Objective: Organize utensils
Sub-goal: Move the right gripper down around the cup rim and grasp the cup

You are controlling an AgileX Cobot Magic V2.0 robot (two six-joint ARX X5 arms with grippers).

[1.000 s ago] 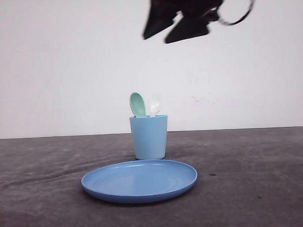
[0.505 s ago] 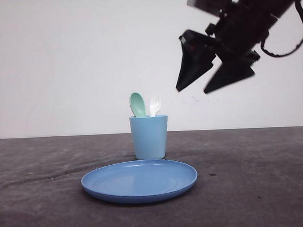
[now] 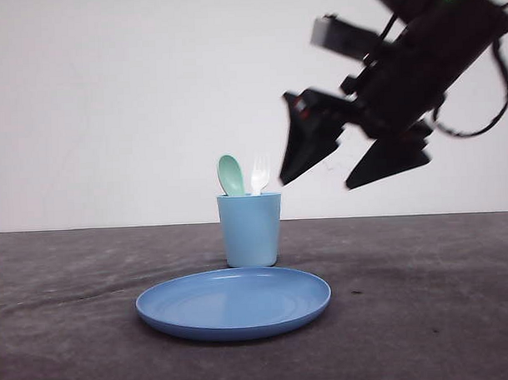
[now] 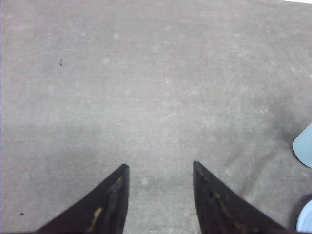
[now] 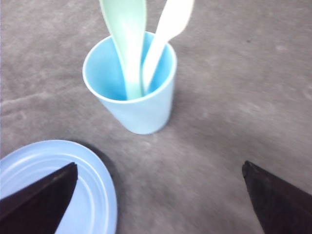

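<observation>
Down toward the cup (image 3: 250, 229) the right gripper (image 3: 351, 174) has dropped, jaws wide apart, likely to pull a utensil. Fork (image 3: 258, 176) and spoon (image 3: 231, 175) stand inside it, mid-counter behind the plate (image 3: 234, 303).

One spoon (image 3: 231, 175), one fork (image 3: 259, 175), one cup (image 3: 250, 230), one plate (image 3: 234, 302).

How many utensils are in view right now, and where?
2. The mint-green spoon and the white fork both stand in the light blue cup behind the plate. Nothing else visible inside the cup.
</observation>
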